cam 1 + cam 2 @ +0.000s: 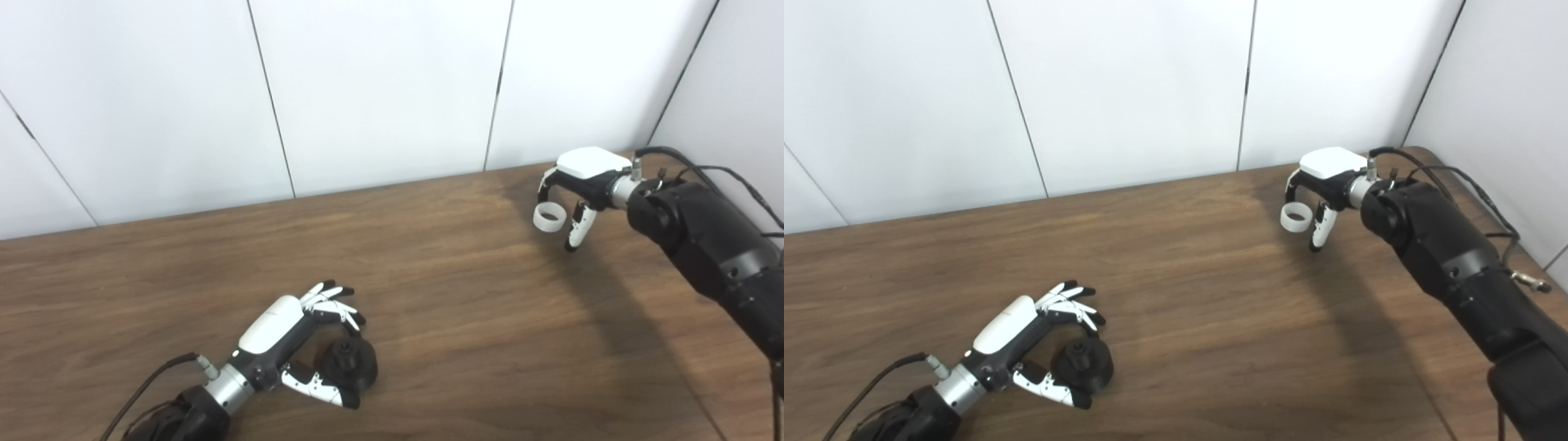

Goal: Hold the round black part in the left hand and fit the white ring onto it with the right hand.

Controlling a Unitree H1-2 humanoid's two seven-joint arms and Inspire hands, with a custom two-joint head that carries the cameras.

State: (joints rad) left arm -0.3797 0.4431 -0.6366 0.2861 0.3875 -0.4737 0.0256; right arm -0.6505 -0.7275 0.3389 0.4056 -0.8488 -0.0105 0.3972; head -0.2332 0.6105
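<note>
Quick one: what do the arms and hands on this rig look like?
Both arms are black, bulky, with a silver wrist collar. Each robot hand, left and right, has a glossy white back shell and black-and-white fingers. Black cables run loose along both forearms.

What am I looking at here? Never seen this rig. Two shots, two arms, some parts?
It is a humanoid robot at a wooden table, seen by two cameras side by side on its head. Both pictures show the same moment from slightly different spots, and the left arm enters from the bottom edge, the right arm from the right side.

The left hand lies low at the near side, its fingers and thumb curled around a round black part that rests on the table. Whether it grips it firmly or only cups it, I cannot tell.

The right hand is raised at the far right, holding a white ring at its fingertips. The two parts are far apart, so the ring is not yet fitted.
</note>
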